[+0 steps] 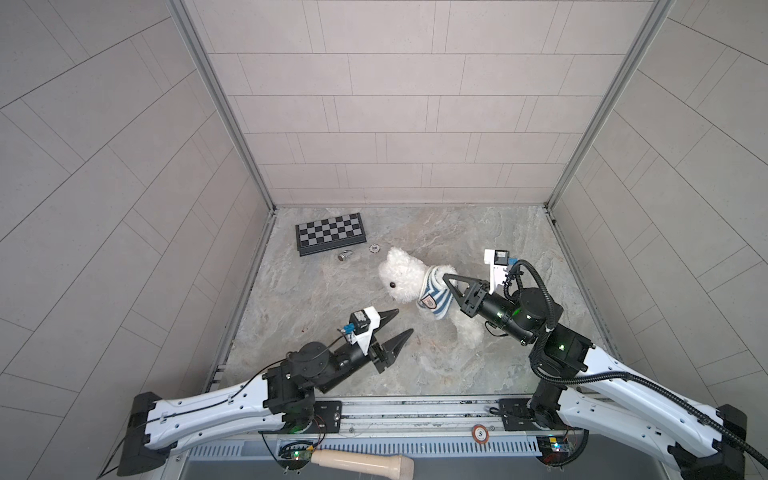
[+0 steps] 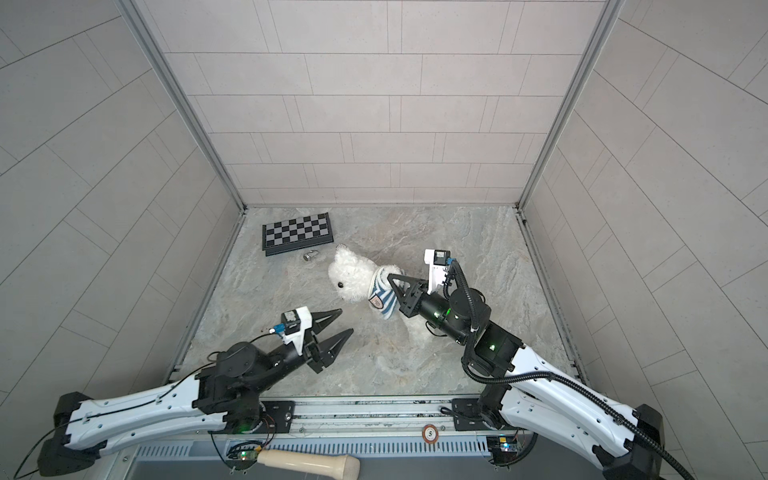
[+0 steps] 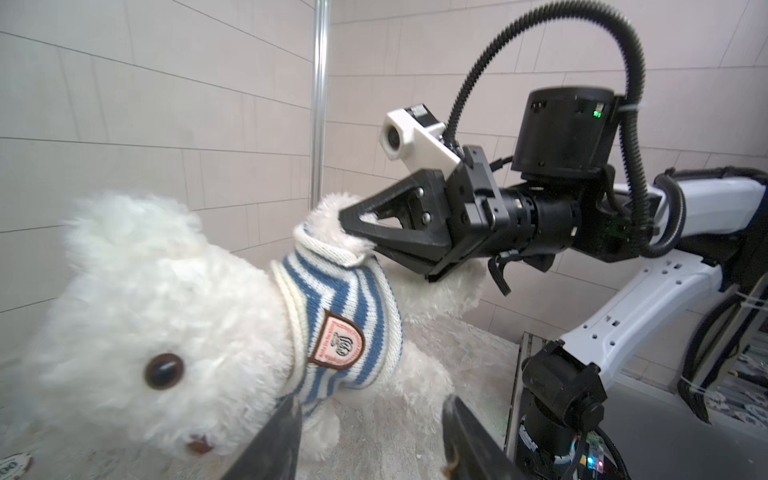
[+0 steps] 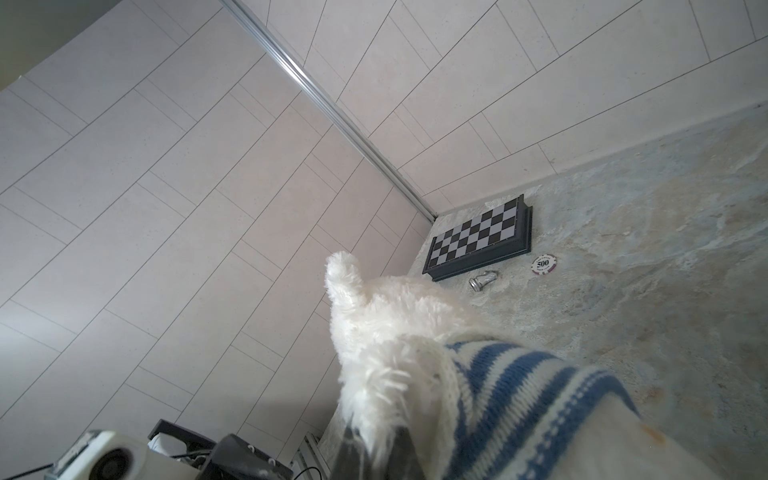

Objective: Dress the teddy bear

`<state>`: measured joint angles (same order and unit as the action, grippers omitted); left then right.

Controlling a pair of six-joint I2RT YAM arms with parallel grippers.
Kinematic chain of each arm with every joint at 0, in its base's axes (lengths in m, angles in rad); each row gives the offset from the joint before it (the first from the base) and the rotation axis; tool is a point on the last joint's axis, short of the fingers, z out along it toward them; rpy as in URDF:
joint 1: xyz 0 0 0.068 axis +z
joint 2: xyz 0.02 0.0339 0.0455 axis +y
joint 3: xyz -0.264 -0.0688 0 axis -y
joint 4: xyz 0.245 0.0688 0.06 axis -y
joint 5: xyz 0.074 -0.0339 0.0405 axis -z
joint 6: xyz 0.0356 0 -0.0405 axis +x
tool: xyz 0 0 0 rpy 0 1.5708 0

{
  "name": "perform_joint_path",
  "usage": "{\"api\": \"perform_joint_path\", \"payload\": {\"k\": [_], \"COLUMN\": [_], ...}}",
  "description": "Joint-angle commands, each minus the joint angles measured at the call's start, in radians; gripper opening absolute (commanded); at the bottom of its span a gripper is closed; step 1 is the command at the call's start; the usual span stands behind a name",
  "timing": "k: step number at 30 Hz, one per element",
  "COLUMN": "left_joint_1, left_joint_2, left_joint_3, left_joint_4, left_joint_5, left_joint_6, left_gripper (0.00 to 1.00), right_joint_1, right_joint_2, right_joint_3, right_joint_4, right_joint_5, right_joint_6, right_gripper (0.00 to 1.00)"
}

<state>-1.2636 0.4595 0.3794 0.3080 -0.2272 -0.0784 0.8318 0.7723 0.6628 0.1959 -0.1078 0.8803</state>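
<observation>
I am reading the right gripper (image 1: 448,278) first. Its fingers (image 3: 407,243) are pressing together on the white fur of one raised arm of the teddy bear (image 1: 401,276), just past the sleeve cuff of the blue-and-white striped shirt (image 1: 434,296). In the right wrist view, fur is showing between the two dark finger tips. Behind the fingers, the wrist is lying close to level and pointing toward the left of both top views. The forearm is sloping back to the elbow, and the white upper link is running to the base at the near right corner.

I am seeing the left gripper (image 1: 404,321) with its fingers (image 1: 397,345) standing well apart and gripping nothing. It is pointing at the bear's head and chest, with bare counter (image 1: 478,232) showing between it and the bear. Its wrist is angling toward the far right. The forearm is lying low, and the white upper link is reaching back to the near left corner.

The teddy bear is sitting around the middle of the counter, between the two grippers and closer to the right one. It is leaning with its head toward the left. The shirt is covering its torso, badge facing front.

A folded chessboard (image 1: 330,232) is lying near the far left corner. A poker chip (image 1: 375,248) and a small metal piece (image 1: 344,255) are lying just in front of it.
</observation>
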Motion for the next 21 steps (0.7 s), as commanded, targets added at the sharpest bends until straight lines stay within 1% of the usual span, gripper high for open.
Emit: {"api": "perform_joint_path", "payload": {"k": [1, 2, 5, 7, 8, 10, 12, 14, 17, 19, 21], "left_joint_1": [0.003, 0.003, 0.011, 0.024, 0.034, 0.054, 0.064, 0.064, 0.064, 0.064, 0.065], "left_joint_2": [-0.084, -0.115, -0.167, -0.165, -0.155, -0.133, -0.110, -0.084, -0.048, -0.031, -0.011], "left_joint_3": [0.046, 0.045, 0.038, 0.061, 0.081, 0.127, 0.166, 0.212, 0.259, 0.282, 0.305], "left_joint_4": [-0.217, -0.233, -0.252, -0.279, -0.301, -0.343, -0.390, -0.456, -0.534, -0.554, -0.557], "left_joint_5": [-0.147, -0.176, -0.235, -0.253, -0.245, -0.213, -0.181, -0.165, -0.176, -0.187, -0.190], "left_joint_6": [-0.020, -0.027, -0.049, -0.071, -0.083, -0.099, -0.104, -0.091, -0.053, -0.029, -0.008], "left_gripper": [0.63, 0.67, 0.87, 0.96, 1.00, 1.00, 1.00, 1.00, 1.00, 1.00, 1.00], "right_joint_1": [-0.003, -0.005, -0.006, -0.008, -0.010, -0.014, -0.019, -0.043, -0.072, -0.071, -0.072], "right_joint_2": [-0.010, -0.007, -0.004, -0.004, -0.004, -0.005, -0.007, -0.007, -0.007, -0.011, -0.019], "right_joint_3": [0.049, 0.057, 0.064, 0.065, 0.071, 0.092, 0.109, 0.122, 0.123, 0.133, 0.148], "right_joint_4": [0.011, 0.006, 0.022, 0.040, 0.035, -0.012, -0.087, -0.137, -0.115, -0.122, -0.179], "right_joint_5": [-0.075, -0.091, -0.135, -0.172, -0.190, -0.215, -0.202, -0.228, -0.331, -0.381, -0.376], "right_joint_6": [-0.069, -0.079, -0.091, -0.109, -0.134, -0.194, -0.248, -0.273, -0.267, -0.301, -0.345], "right_gripper": [0.00, 0.00, 0.00, 0.00, 0.00, 0.00, 0.00, 0.00, 0.00, 0.00, 0.00]}}
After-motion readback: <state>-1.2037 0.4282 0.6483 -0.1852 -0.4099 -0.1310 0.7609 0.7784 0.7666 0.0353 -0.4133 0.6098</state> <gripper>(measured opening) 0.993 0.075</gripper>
